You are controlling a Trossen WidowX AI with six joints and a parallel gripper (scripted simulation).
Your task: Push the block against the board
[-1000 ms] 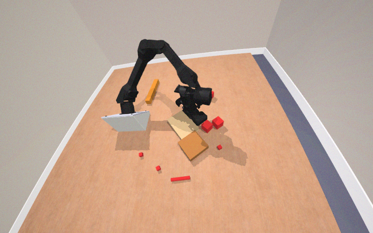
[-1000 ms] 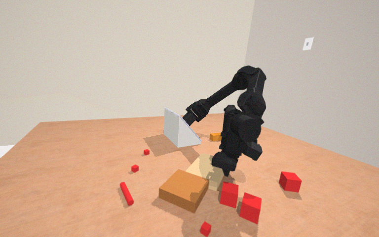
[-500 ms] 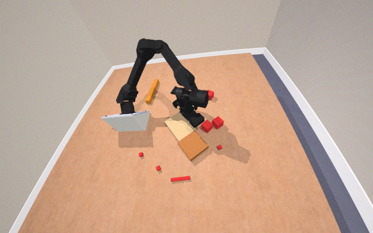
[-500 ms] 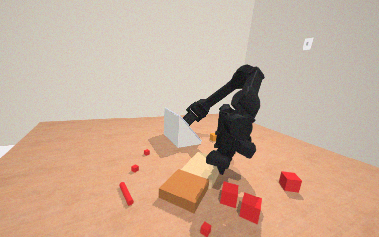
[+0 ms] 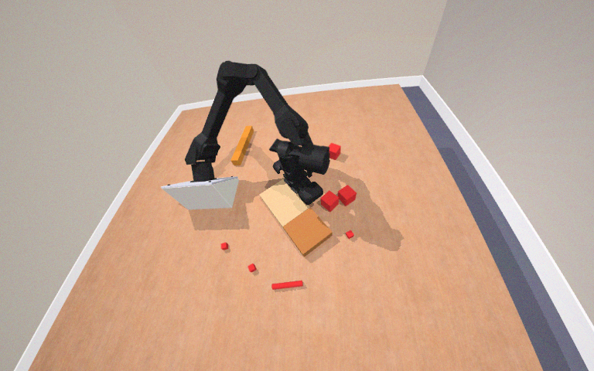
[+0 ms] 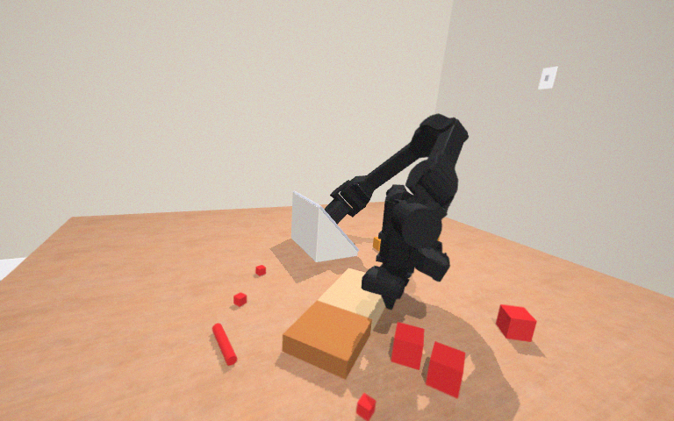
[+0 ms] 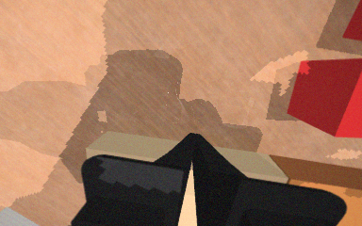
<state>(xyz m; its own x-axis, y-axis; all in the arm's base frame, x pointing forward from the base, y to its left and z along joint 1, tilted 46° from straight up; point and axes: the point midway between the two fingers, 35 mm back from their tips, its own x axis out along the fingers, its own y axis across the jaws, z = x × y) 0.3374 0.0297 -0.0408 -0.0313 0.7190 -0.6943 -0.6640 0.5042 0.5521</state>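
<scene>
A pale tan flat board (image 5: 282, 203) and a brown square block (image 5: 308, 232) lie in one line on the floor. One side of each touches the other, and their long edges look even. Both also show in the exterior view, the board (image 6: 350, 295) behind the block (image 6: 325, 335). My gripper (image 5: 312, 196) (image 6: 390, 300) is shut and empty. It is low, with its tips at the board's right side edge near its middle. In the wrist view the shut tips (image 7: 190, 141) stand against the board's side face (image 7: 141, 146).
Two red cubes (image 5: 329, 200) (image 5: 346, 194) sit just right of my gripper, and another (image 5: 334, 151) lies behind the arm. Small red cubes (image 5: 349, 233) (image 5: 223, 246) (image 5: 251, 267) and a red bar (image 5: 286, 285) lie in front. An orange bar (image 5: 242, 144) lies behind the white wedge base (image 5: 203, 192).
</scene>
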